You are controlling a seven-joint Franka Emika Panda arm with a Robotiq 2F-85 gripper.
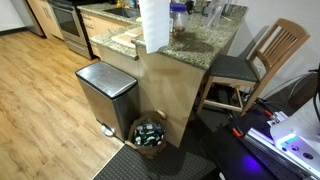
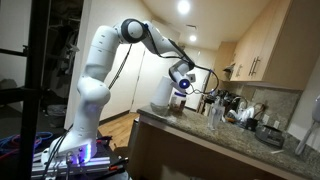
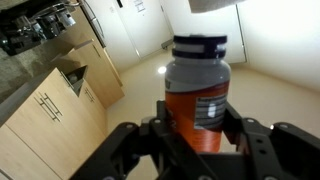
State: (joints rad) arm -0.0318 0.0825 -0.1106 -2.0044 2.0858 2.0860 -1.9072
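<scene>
My gripper is shut on a white bottle with an orange label and a dark lid. Its black fingers press the bottle's lower half from both sides. In an exterior view the gripper hangs from the white arm over the near end of the stone counter, next to a white paper towel roll. From the opposite side, a different jar shows beside the roll on the counter. I cannot tell whether the held bottle's base touches the counter.
Glasses and bottles crowd the counter further along. Below the counter stand a steel pedal bin and a paper bag of bottles. A wooden chair sits at the counter's side. Kitchen cabinets line the wall.
</scene>
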